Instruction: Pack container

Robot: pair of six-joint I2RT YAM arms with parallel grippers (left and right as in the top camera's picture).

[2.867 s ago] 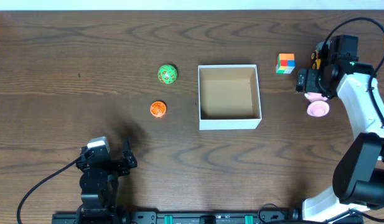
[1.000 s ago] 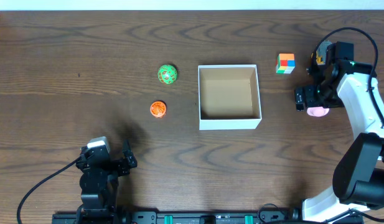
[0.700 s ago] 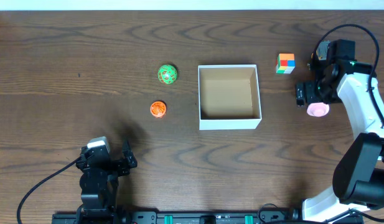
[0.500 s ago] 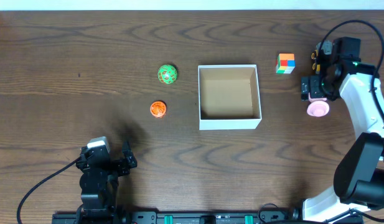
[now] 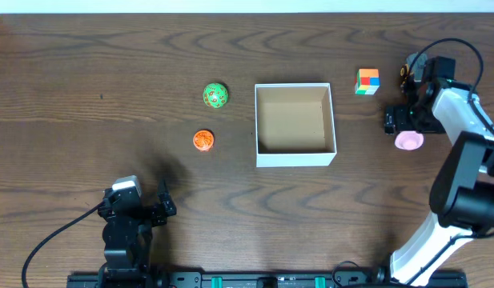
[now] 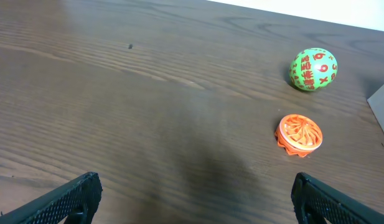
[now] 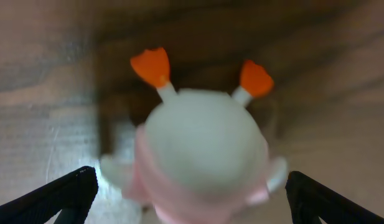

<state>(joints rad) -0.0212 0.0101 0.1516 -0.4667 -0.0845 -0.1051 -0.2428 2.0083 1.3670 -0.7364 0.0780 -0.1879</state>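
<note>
hovering above the pink-and-white toy (image 7: 201,146), the right gripper (image 5: 400,125) holds its jaws spread wide (toy between them, contact unclear). the left gripper (image 6: 193,199) sits parted too. the container (image 5: 295,158) stands mid-table, apart from both grippers.

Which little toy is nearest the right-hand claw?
The pink-and-white toy with orange-tipped stalks; the right gripper hangs directly over it, while the cube, green ball and orange disc lie farther off.
</note>
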